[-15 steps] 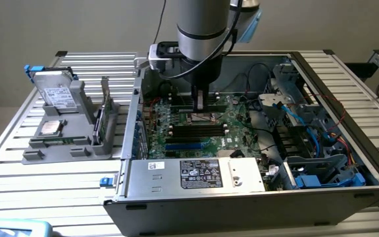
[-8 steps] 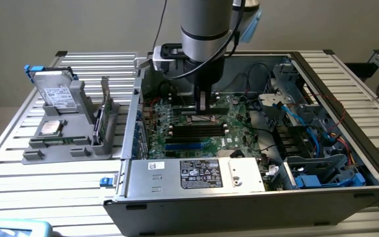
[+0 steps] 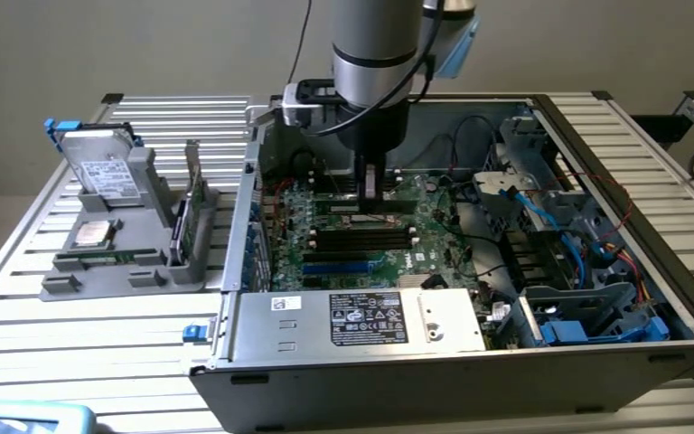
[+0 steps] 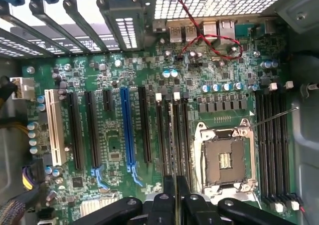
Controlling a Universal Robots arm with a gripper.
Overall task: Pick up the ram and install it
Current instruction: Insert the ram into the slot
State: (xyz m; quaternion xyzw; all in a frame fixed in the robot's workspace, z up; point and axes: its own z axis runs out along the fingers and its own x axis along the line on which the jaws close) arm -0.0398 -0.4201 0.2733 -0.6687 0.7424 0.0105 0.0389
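Fingers [image 4: 183,201]: two dark tips nearest the wrist camera, set close together with a thin strip between them.
Gripper [image 3: 375,192]: narrow, pinched on the ram; it hangs inside the case, pointing straight down at the motherboard.
Arm [image 3: 378,54]: silver and black, coming down from above into the case.
Ram [image 4: 172,135]: seen edge-on in the wrist view, a thin strip running away from the fingertips and in line with the long black slots beside the socket. I cannot tell whether it sits in a slot or hangs just above one.
Slots [image 4: 161,135]: black and side by side, with small white latches at their far ends; a second group lies on the other side of the socket.
Socket [image 4: 224,157]: square and silver-framed, gold contacts showing at its middle, just beside the ram.
Blue slot [image 4: 127,130]: long, a few slots away from the ram.
Motherboard [image 4: 99,75]: green, flat on the floor of the case.
Case [image 3: 323,389]: grey, lying open side up on the table.
Stand [image 3: 94,280]: grey, just beside the case at the exterior view's left.
Drive [image 3: 100,167]: silver with blue clips, propped up in the stand.
Chip [image 3: 91,233]: square and silver, lying flat in the stand.
Table [image 3: 82,362]: slatted metal.
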